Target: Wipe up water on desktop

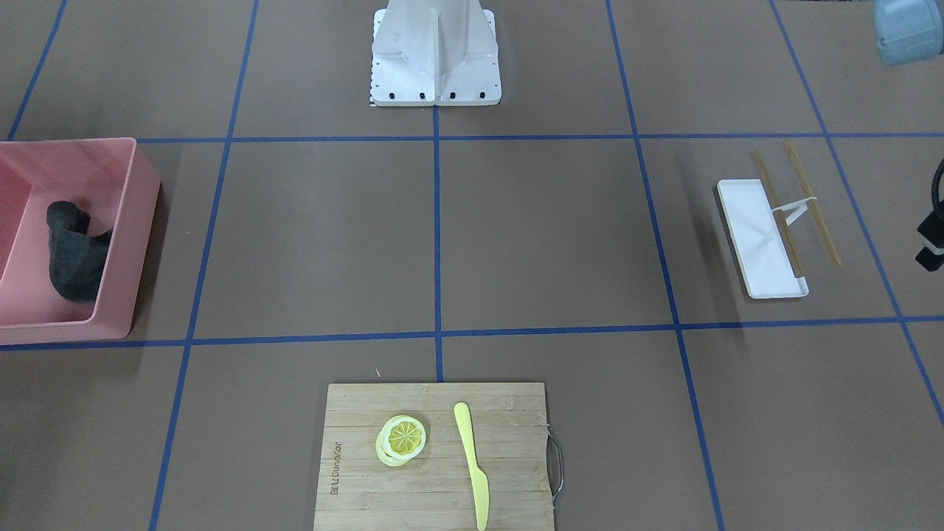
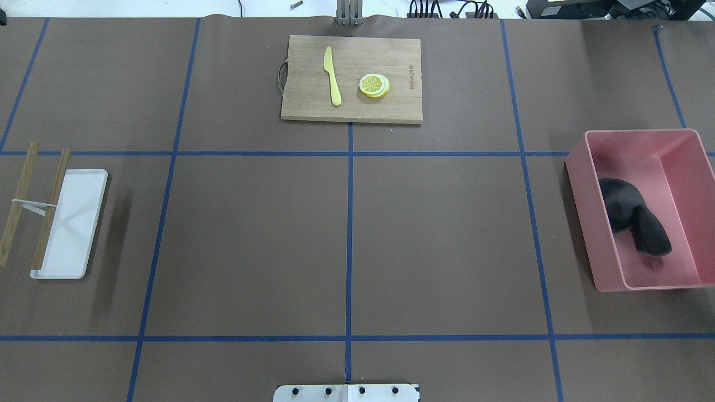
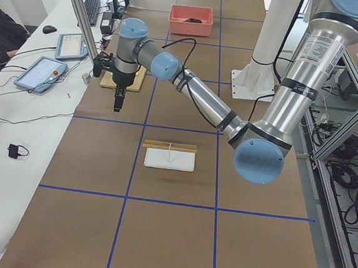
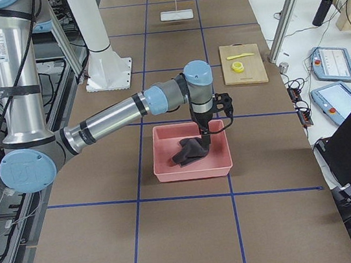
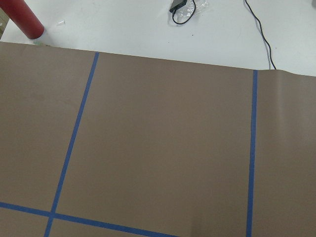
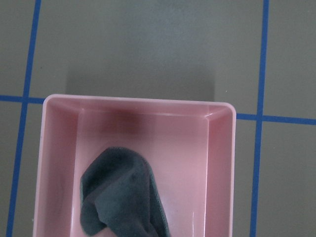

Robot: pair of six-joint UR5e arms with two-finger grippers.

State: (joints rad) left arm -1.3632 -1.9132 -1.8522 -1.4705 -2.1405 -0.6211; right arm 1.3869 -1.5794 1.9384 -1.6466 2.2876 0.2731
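The desktop (image 2: 441, 245) is a brown tabletop crossed by blue tape lines; I see no water patch on it in any view. A dark grey cloth (image 2: 634, 215) lies crumpled in a pink bin (image 2: 581, 184) at the robot's right. My right gripper (image 4: 206, 141) hangs above the cloth (image 4: 189, 151); it shows only in the exterior right view, and it is open. The right wrist view looks down on the cloth (image 6: 123, 197), no fingers in sight. My left gripper (image 3: 117, 106) hangs high by the table's far edge; it is open.
A bamboo cutting board (image 2: 391, 109) with a yellow plastic knife (image 2: 333, 75) and a lemon slice (image 2: 374, 85) lies at the far middle. A white tray (image 2: 75, 234) with two wooden chopsticks (image 2: 17, 206) lies at the robot's left. The robot base (image 1: 435, 59) stands mid-table.
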